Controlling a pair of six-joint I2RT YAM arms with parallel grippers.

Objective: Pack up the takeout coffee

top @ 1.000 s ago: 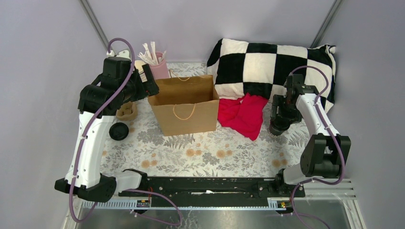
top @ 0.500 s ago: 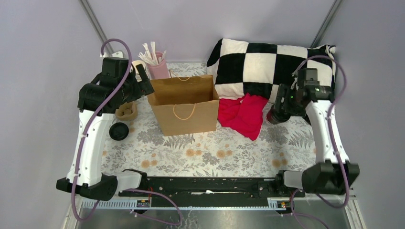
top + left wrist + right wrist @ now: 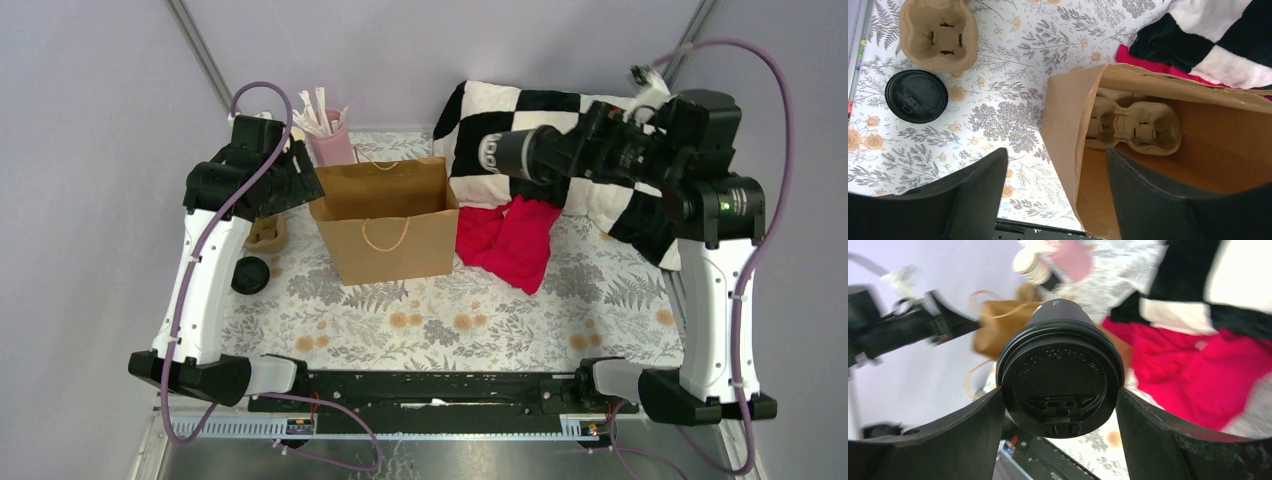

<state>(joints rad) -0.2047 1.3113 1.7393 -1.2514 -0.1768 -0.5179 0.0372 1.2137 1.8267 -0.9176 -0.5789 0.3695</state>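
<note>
The takeout coffee point(image 3: 505, 155) is a dark cup with a black lid point(image 3: 1060, 385). It hangs on its side high above the checkered pillow, bottom toward the brown paper bag point(image 3: 390, 220). My right gripper point(image 3: 1060, 395) is shut on it just behind the lid. My left gripper point(image 3: 1056, 152) hovers open over the bag's left rim. The bag's left wall point(image 3: 1068, 130) stands between its fingers, one finger over the table and one over the bag's inside. A cardboard cup carrier point(image 3: 1133, 125) lies at the bottom of the bag.
A second cardboard carrier point(image 3: 265, 232) and a round black lid point(image 3: 249, 274) sit on the table left of the bag. A pink holder of straws point(image 3: 332, 140) stands behind the bag. A red cloth point(image 3: 510, 240) and the checkered pillow point(image 3: 580, 190) lie to its right.
My right arm has lifted the coffee from the table beside the red cloth, swung it up and left, and tipped it sideways. The left arm has shifted slightly by the bag.
</note>
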